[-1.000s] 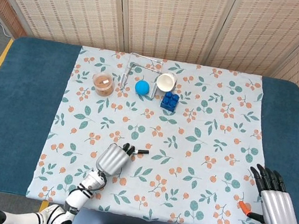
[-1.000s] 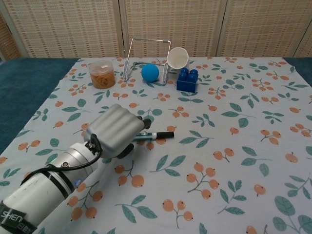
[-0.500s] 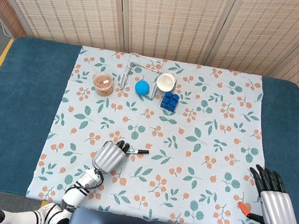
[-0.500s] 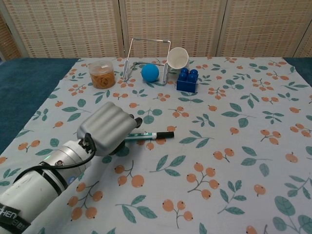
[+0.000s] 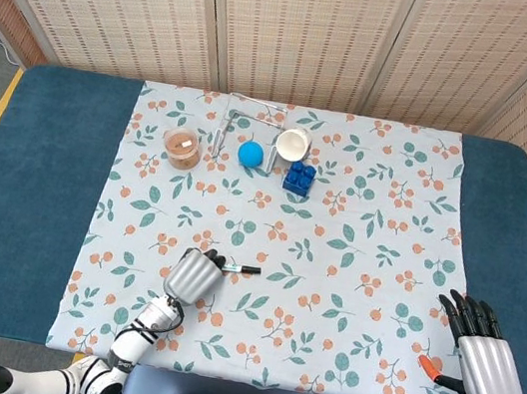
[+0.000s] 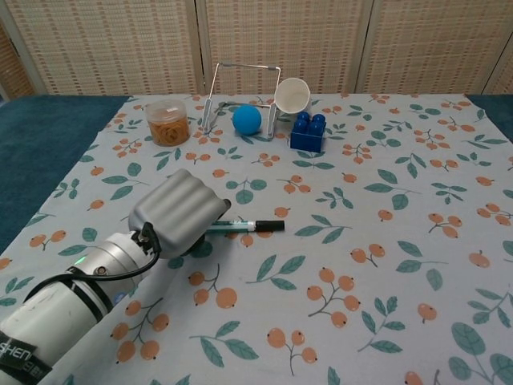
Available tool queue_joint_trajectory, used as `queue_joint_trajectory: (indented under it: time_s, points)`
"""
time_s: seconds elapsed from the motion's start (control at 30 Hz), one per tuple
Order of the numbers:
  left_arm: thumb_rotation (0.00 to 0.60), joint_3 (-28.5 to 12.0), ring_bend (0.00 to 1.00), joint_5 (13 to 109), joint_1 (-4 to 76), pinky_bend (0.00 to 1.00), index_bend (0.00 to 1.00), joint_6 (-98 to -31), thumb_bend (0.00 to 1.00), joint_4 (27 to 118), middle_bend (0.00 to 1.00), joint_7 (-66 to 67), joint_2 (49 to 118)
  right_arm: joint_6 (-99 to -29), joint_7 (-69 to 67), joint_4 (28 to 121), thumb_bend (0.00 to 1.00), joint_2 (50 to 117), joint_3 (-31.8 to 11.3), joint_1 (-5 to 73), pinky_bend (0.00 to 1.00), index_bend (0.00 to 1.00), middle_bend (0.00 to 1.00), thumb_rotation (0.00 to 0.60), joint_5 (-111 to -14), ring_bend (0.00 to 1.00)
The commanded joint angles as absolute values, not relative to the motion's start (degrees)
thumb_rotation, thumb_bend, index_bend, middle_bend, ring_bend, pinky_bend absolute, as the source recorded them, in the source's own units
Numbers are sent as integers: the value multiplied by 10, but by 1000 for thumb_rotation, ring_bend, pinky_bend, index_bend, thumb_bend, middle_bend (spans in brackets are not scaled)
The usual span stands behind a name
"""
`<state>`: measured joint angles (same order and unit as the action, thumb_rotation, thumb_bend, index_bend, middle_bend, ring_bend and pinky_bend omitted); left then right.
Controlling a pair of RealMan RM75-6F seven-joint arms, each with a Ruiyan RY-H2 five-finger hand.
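Observation:
A black-capped pen with a teal barrel (image 5: 242,268) (image 6: 253,226) lies on the floral cloth (image 5: 359,233), pointing right. My left hand (image 5: 193,274) (image 6: 175,212) sits over the pen's left end with its fingers curled down around it, and the back of the hand hides that end. My right hand (image 5: 484,353) rests at the table's near right corner, fingers stretched out and apart, holding nothing. The chest view does not show it.
At the back of the cloth stand a clear jar with brown contents (image 5: 183,146) (image 6: 167,121), a wire rack (image 5: 241,118) (image 6: 240,80), a blue ball (image 5: 250,152) (image 6: 247,119), a white cup on its side (image 5: 293,143) (image 6: 293,94) and a blue block (image 5: 298,177) (image 6: 308,132).
My left hand has drawn back a little toward the near left and curled its fingers further over the pen's end. The pen shifted slightly. The right hand stayed still.

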<state>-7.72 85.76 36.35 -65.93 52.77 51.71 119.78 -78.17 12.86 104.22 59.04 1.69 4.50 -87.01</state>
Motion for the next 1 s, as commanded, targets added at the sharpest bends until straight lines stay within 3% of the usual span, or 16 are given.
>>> queue_joint_trajectory:
  time_s: [0.03,0.3,0.37,0.53,0.83,1.0]
  points:
    - [600,-76,930,856,364,1000,437,-659,373,527,508,519,1198,-781,129,1042,175,591,17,45,0,0,0,430,-870,0]
    - [600,-73,931,850,366,1000,453,-661,374,525,532,529,1199,-781,129,1041,175,592,17,46,0,0,0,430,-870,0]
    - [600,-73,931,849,367,1000,500,-663,377,521,586,530,1200,-781,129,1041,175,592,17,46,0,0,0,431,-870,0]
    - [600,-66,949,862,367,1000,722,-683,392,508,825,516,1204,-781,128,1042,175,592,19,46,0,0,0,431,-873,0]
    - [600,-46,974,902,361,1000,897,-738,481,542,982,468,1186,-783,110,1035,175,619,22,53,0,0,0,435,-910,0]
    - [600,-43,977,914,356,1000,909,-754,498,597,994,505,1164,-780,141,1049,175,681,14,72,0,0,0,537,-945,0]
